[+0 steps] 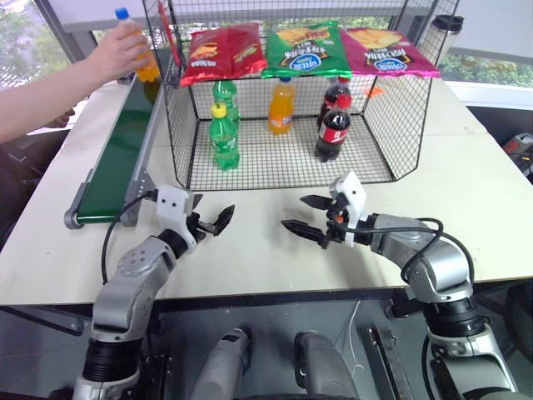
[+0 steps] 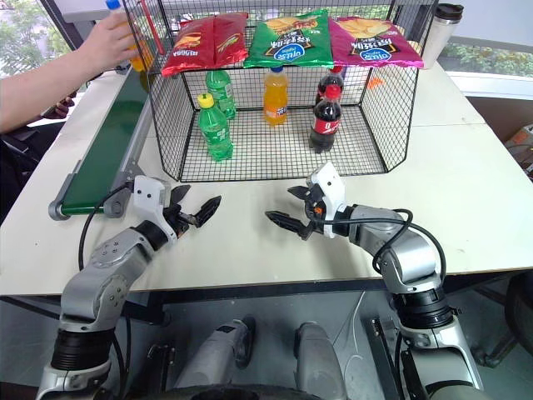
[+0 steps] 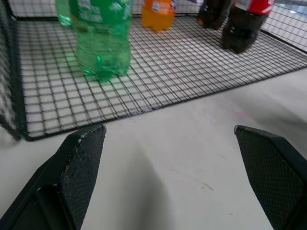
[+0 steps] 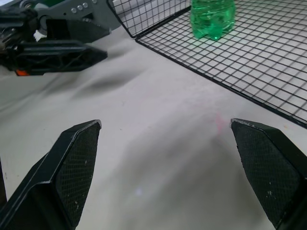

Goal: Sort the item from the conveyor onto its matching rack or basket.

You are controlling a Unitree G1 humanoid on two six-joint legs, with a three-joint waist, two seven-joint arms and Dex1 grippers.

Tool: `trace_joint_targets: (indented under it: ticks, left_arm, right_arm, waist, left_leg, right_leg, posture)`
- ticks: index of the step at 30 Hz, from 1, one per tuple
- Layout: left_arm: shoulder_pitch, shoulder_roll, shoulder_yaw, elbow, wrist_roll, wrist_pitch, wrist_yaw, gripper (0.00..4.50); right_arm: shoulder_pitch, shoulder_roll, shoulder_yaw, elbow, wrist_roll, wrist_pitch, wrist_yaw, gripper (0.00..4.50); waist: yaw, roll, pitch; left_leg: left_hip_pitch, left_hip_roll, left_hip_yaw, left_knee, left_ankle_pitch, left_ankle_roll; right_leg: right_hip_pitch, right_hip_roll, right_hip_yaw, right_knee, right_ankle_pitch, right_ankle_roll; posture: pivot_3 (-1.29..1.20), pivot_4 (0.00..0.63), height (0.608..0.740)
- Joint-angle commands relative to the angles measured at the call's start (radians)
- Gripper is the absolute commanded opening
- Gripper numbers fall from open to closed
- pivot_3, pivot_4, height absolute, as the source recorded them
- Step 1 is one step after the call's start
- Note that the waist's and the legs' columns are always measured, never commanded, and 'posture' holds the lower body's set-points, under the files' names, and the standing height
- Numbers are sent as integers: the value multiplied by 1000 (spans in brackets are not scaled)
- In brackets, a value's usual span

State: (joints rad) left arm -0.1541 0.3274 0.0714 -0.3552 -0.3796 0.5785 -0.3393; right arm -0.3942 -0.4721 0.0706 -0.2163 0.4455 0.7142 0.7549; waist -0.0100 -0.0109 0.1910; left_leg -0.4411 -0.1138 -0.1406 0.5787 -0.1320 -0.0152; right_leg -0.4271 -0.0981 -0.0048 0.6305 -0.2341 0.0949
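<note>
While a person's hand [image 1: 121, 52] is holding the orange soda bottle [image 1: 140, 52] over the far end of the conveyor [image 1: 117, 158], both grippers, left [image 1: 213, 222] and right [image 1: 306, 217], are hovering wide apart, empty; risk: bottle toppling on landing beside the cage [image 1: 275, 158]

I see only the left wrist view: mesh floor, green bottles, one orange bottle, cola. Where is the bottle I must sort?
Observer: A person's hand holds the orange bottle above the far end of the conveyor.
Operator: Is my right tool busy?
Observer: No, the right tool is open and empty, over the table.
Operator: What is on top of the cage?
Observer: Three snack bags lie on the cage.
</note>
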Motion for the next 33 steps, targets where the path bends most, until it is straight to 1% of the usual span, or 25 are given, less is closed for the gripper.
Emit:
trace_joint_targets:
  ticks: [1, 8, 14, 16, 18, 19, 20, 24, 27, 33]
  left_arm:
    - [-9, 10, 6, -17, 24, -38, 2, 4500]
    - [-14, 18, 3, -17, 28, -23, -7, 4500]
    - [-8, 45, 23, -71, -2, 16, -19, 4500]
    - [-2, 66, 48, -119, -16, 44, -15, 4500]
    - [24, 97, 122, -199, -51, 92, 2, 4500]
    - [32, 104, 147, -221, -66, 109, 9, 4500]
    - [30, 92, 201, -228, -107, 137, 34, 4500]
    - [13, 78, 358, -194, -184, 176, 95, 4500]
    - [0, 101, 489, -155, -229, 188, 132, 4500]
    - [23, 169, 568, -76, -236, 174, 120, 4500]
  right_arm:
    - [-25, 4, -7, -23, 15, -12, 6, 4458]
    - [-25, 1, -14, -34, 28, -3, 10, 4458]
    - [-29, -8, -19, -62, 61, 9, 27, 4458]
    - [-34, -16, -17, -79, 72, 12, 39, 4458]
    - [-43, -26, -14, -106, 91, 15, 60, 4458]
    - [-46, -26, -14, -112, 96, 14, 65, 4458]
    - [-52, -24, -15, -118, 107, 14, 71, 4458]
    - [-74, -19, -13, -129, 140, 12, 94, 4458]
    - [-104, -18, 6, -142, 154, 6, 123, 4458]
    - [-136, -17, 38, -151, 141, -14, 151, 4458]
  waist:
    - [0, 0, 0]
    - [0, 0, 0]
    - [-1, 0, 0]
    - [-1, 0, 0]
    - [-2, 0, 0]
    - [-5, 0, 0]
    - [-5, 0, 0]
    - [-2, 0, 0]
    - [-1, 0, 0]
    - [0, 0, 0]
  left_leg:
    - [0, 0, 0, 0, 0, 0]
    - [0, 0, 0, 0, 0, 0]
    - [0, 0, 0, 0, 0, 0]
    - [0, 0, 0, 0, 0, 0]
    - [0, 0, 0, 0, 0, 0]
    - [0, 0, 0, 0, 0, 0]
    - [0, 1, 0, 0, 0, 0]
    - [0, 2, 0, 0, 0, 0]
    - [0, 3, 0, 0, 0, 0]
    - [0, 2, 1, 0, 0, 0]
  right_leg:
    - [0, 0, 0, 0, 0, 0]
    - [0, 0, 0, 0, 0, 0]
    - [0, 0, 0, 0, 0, 0]
    - [0, 0, 0, 0, 0, 0]
    - [0, 0, 0, 0, 0, 0]
    - [-1, 0, 0, 0, 0, 0]
    - [-1, 0, 1, 0, 0, 0]
    - [-1, 1, 0, 0, 0, 0]
    - [-1, 1, 0, 0, 0, 0]
    - [-1, 1, 0, -1, 1, -2]
  posture:
    - [0, 150, 739]
    - [0, 150, 739]
    - [0, 150, 739]
    - [0, 150, 739]
    - [0, 150, 739]
    - [0, 150, 739]
    - [0, 150, 739]
    - [0, 150, 739]
    - [0, 150, 739]
    - [0, 150, 739]
